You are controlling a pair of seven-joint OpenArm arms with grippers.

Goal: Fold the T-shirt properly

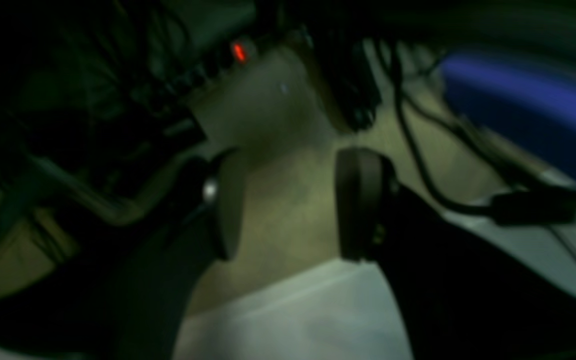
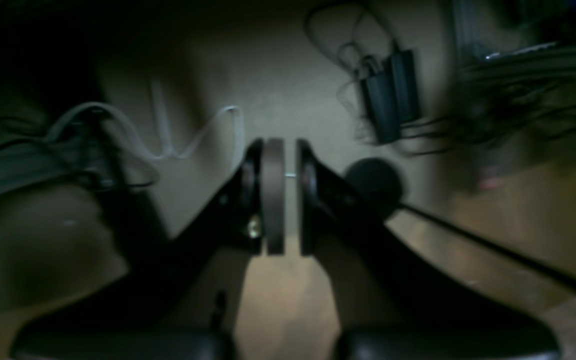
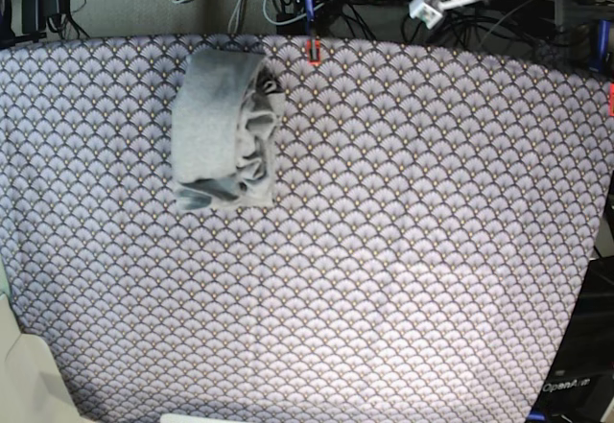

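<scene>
On the tablecloth, toward 11 o'clock in the base view, the T-shirt lay bunched in a rough folded wad near the far edge, w/ a smoother band along its left side and crumpled layers at 3 o'clock of that. Nothing touched it; part of one of my arms showed in the base view.

My left gripper hung off the table, fingers well apart, nothing btwn them, only dim floor behind. A black cable ran past at 2 o'clock, and a blue shape sat blurred at 1 o'clock. A red light glowed at 12 o'clock.

My right gripper was also off the table, pads drawn together w/ just a thin slit left, holding nothing. A white cable looped at 10 o'clock on the floor; two dark power bricks lay at 1 o'clock. Both wrist views were dark and blurred, so finer detail couldn't be told.
</scene>
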